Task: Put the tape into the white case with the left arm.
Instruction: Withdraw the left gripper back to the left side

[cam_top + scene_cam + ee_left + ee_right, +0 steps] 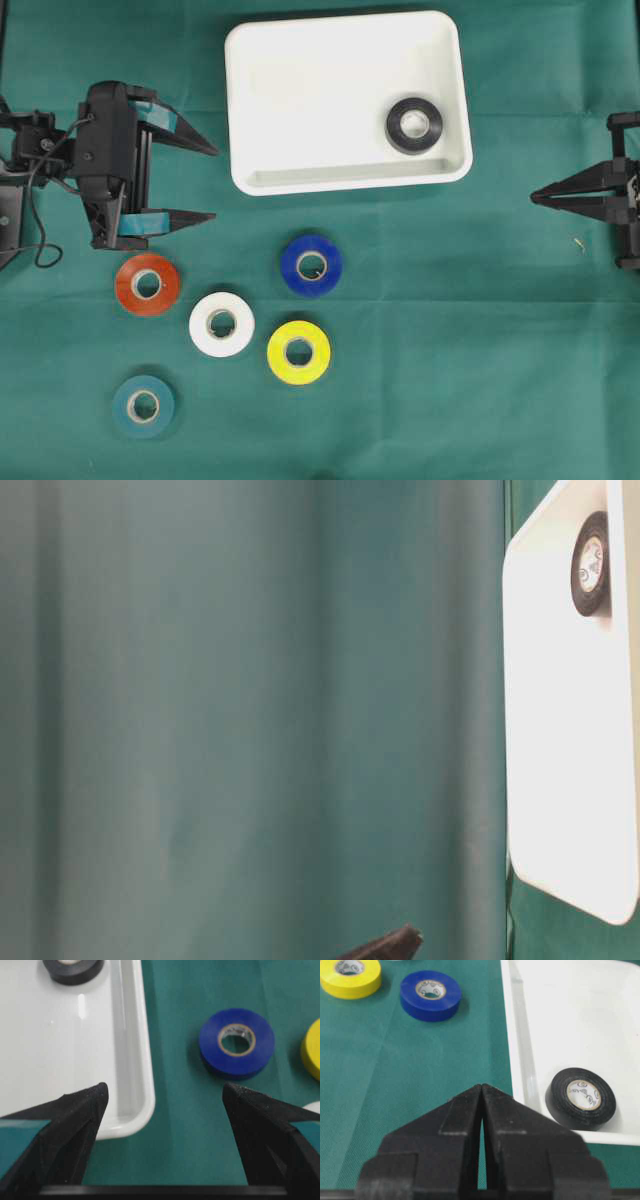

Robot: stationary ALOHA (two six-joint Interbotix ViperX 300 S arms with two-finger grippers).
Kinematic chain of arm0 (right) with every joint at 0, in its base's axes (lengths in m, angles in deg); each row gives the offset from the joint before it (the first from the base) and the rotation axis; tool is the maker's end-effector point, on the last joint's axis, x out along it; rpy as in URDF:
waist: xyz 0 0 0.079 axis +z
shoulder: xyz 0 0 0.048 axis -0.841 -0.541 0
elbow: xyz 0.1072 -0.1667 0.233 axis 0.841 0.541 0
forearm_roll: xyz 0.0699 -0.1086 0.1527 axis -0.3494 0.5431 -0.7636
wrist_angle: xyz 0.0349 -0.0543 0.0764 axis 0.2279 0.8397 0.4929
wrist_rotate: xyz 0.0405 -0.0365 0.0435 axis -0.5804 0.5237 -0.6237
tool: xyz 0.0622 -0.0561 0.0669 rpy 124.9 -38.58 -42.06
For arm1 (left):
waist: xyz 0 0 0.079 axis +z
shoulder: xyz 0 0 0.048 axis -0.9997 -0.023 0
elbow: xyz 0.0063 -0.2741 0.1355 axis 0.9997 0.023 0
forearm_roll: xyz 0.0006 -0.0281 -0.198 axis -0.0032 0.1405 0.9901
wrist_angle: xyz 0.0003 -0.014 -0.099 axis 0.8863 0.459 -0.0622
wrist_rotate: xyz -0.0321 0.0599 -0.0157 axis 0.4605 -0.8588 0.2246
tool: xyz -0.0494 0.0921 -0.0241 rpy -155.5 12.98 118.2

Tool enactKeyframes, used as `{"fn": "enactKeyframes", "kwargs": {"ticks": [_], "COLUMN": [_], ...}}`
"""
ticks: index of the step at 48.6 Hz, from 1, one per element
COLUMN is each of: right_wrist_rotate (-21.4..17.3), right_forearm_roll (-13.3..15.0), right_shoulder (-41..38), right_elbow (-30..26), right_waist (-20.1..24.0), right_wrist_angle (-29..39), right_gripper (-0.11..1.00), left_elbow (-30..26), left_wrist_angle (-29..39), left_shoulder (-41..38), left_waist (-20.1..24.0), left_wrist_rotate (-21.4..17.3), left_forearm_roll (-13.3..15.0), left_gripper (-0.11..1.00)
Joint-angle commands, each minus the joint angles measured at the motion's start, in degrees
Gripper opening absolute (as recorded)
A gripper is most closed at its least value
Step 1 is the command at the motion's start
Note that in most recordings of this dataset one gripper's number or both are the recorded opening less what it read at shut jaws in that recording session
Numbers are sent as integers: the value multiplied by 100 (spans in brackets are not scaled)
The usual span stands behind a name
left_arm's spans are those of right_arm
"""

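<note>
So the white case (300, 100) sits at the top middle of the green surface (450, 350), and everything else is easiest to place off of it. One black tape (414, 125) is already lying flat inside the case, near its right wall, toward the near corner. There's some tiny print on the paper core of that roll in the right wrist view, but it's too small to read, so no brand I can give you.

Outside the case, on the surface below it: a blue tape (311, 265) just under the case's bottom edge, then a yellow tape (298, 352) further down, a white tape (221, 324) down and left of the blue one, a red tape (147, 284) further left, and a teal tape (143, 405) lowest of all. All flat, none touching.

The left claw (205, 183) is off the case's left side, spread wide with nothing between its fingers (75, 1110), tips pointing toward the case's lower left corner. The right claw (535, 197) is well off to the case's right, pinched closed on nothing.
</note>
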Motion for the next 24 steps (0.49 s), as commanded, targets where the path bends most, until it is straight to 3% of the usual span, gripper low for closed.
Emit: {"fn": "enactKeyframes", "kwargs": {"ticks": [1,24], "right_wrist_rotate": [-9,-9], "right_forearm_roll": [0,0], "right_shoulder": [-26,-26], "right_elbow": [-70,-70], "right_waist": [-9,-9], "right_wrist_angle": [-62,-62], "right_gripper": [-9,-9], "left_elbow": [-35,-18], "left_wrist_angle": [-44,-26], "left_shoulder": [105,44], "left_waist": [-26,-378], "left_wrist_rotate": [9,9], "left_forearm_roll": [9,18], "left_gripper": [96,96]}}
